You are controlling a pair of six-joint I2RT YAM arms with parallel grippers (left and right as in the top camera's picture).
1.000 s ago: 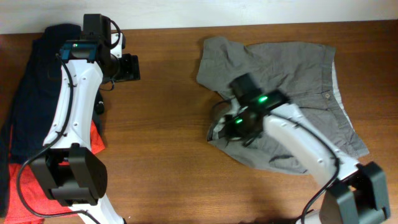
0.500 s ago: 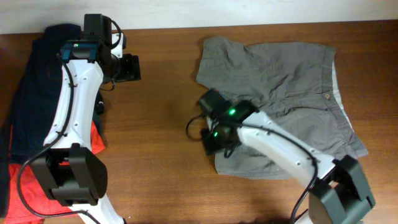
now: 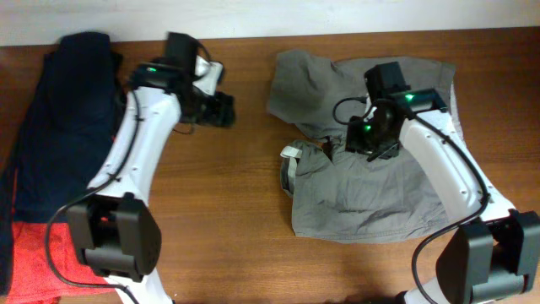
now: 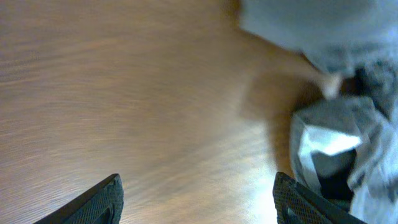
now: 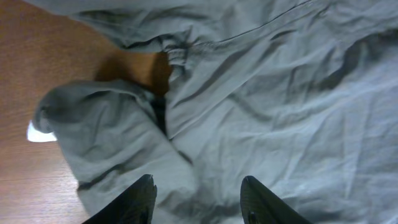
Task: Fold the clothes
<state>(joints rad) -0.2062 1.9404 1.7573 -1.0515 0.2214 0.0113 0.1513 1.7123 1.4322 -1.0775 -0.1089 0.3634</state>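
The shorts (image 3: 380, 198) lie on the right half of the table (image 3: 211, 219), well apart from the navy garment (image 3: 67, 110) at the left. Their near leg lies fairly flat. Its left end is curled over, showing a white label (image 3: 289, 153), and the cloth beyond is bunched at the crotch. The right gripper (image 5: 198, 183) hangs over that bunch, its 2 fingers spread with nothing between them. The far leg is creased, close to the table's back edge. The left gripper (image 4: 198, 180), likewise spread and empty, hovers over bare wood just beside the shorts. The cloth looks light, thin and limp, likely to sag and drag rather than slip. The thicker sewn edges seem the best holds: the curled leg end for 1 gripper, a seam for the other.
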